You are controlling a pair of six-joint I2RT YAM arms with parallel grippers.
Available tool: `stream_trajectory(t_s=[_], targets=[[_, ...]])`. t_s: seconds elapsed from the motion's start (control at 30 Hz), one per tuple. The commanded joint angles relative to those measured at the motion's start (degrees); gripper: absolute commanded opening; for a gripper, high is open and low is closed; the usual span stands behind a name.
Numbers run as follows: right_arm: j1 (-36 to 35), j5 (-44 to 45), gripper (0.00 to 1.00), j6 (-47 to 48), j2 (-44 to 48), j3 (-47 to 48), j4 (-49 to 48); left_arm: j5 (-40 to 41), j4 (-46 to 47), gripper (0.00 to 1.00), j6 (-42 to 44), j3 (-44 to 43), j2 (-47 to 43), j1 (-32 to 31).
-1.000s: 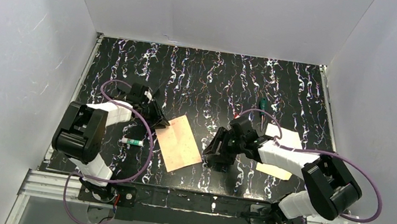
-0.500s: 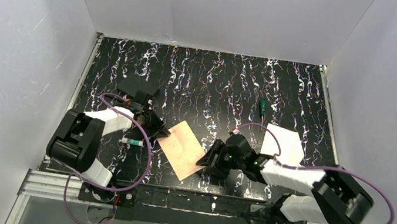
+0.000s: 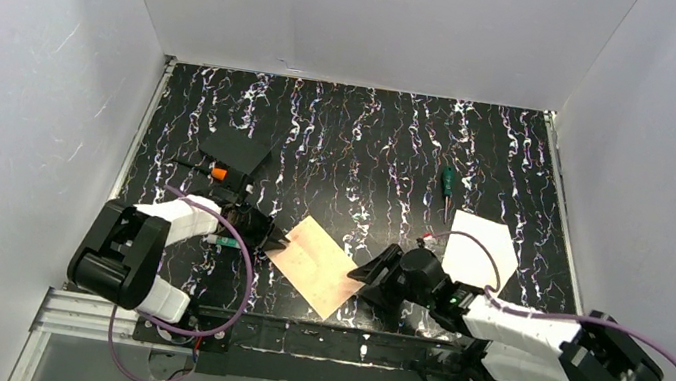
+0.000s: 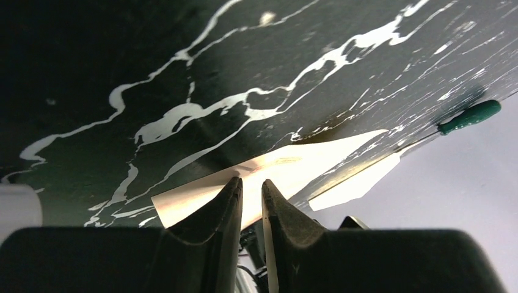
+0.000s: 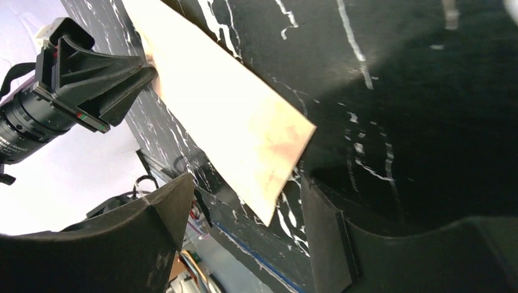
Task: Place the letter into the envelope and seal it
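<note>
The left jaws pinched a corner of the envelope (image 3: 315, 266) on the counter (image 3: 373, 135), the right jaws gaped wide at its opposite corner, and the letter (image 3: 490, 240) lay apart, rightward.

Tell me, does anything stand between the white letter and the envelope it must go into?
Only the robot itself: the right claw, open at the right corner of the envelope, sits between it and the letter. No loose object shows there. The green screwdriver lies farther back, off that path.
</note>
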State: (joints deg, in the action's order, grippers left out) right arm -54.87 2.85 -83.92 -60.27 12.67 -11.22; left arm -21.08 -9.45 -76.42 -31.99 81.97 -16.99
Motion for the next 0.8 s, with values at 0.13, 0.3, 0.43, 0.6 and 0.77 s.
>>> stream_trajectory(t_s=[0.13,0.3,0.43,0.6,0.77], targets=[[-0.23,-5.31,0.71,-1.39,-12.65,2.67,-3.96,-1.59,-4.63,0.18,-7.02,2.48,2.47,-0.46],[-0.23,-3.21,0.72,-1.51,-11.4,0.7,-14.86,-2.27,-5.67,0.18,-6.33,1.22,4.28,-0.43],[-0.23,-0.34,0.73,1.89,-8.81,-0.27,-21.03,-1.44,-6.15,0.18,-5.34,0.7,4.71,-0.45],[-0.24,2.17,0.82,5.63,-7.54,-1.05,-28.1,-1.02,-6.6,0.18,-4.79,0.13,5.12,-0.38],[-0.15,4.9,0.87,7.87,-7.52,1.45,-24.82,0.26,-7.05,0.18,-4.17,-0.8,5.44,-0.32]])
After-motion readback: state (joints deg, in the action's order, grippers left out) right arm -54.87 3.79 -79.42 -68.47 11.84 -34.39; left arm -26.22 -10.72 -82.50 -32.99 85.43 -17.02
